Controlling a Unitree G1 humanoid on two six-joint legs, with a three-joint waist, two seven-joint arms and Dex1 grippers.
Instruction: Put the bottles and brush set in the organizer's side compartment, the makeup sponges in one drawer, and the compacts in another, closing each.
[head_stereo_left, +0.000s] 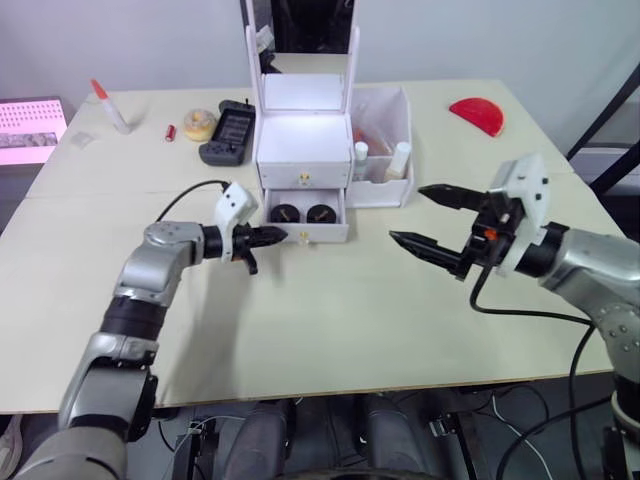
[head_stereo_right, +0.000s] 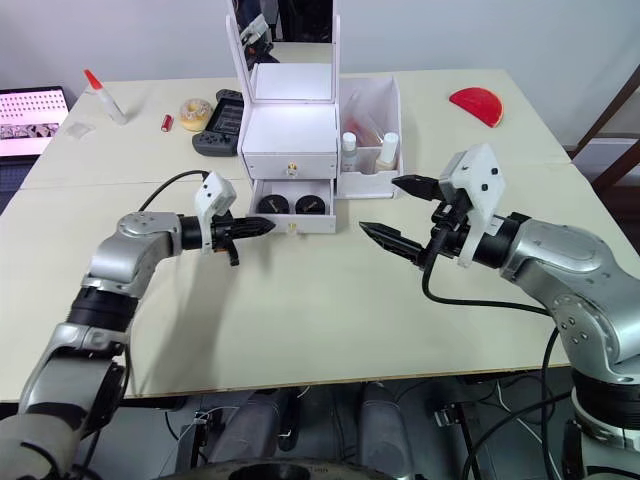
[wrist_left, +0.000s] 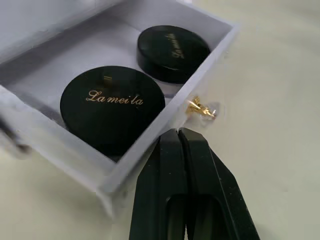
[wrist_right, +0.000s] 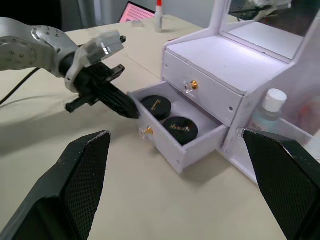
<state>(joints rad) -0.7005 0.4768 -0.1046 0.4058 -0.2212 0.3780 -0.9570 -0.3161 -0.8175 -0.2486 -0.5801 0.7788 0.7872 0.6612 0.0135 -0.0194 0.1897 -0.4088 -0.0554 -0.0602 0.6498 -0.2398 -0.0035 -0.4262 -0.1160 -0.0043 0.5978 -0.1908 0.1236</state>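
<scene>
White organizer (head_stereo_left: 303, 140) with upright mirror at the table's (head_stereo_left: 330, 330) far middle; all positions given relative to it. Lower drawer (head_stereo_right: 291, 213) pulled open, holding both black compacts (wrist_left: 112, 105) side by side; upper drawer (wrist_right: 200, 92) closed. Side compartment (head_stereo_left: 385, 150), on the organizer's right, holds two white-capped bottles (head_stereo_right: 367, 150). Left gripper (head_stereo_left: 270, 237), fingers pressed together, tips at the open drawer's front wall just beside its gold knob (wrist_left: 200, 107). Right gripper (head_stereo_left: 432, 218), fingers spread wide and empty, hovers in front of the compartment, apart from it. Left of the organizer: black handheld device (head_stereo_left: 229, 132), yellowish roll (head_stereo_left: 199, 124), white tube (head_stereo_left: 110, 106). Far right: red object (head_stereo_left: 477, 115).
</scene>
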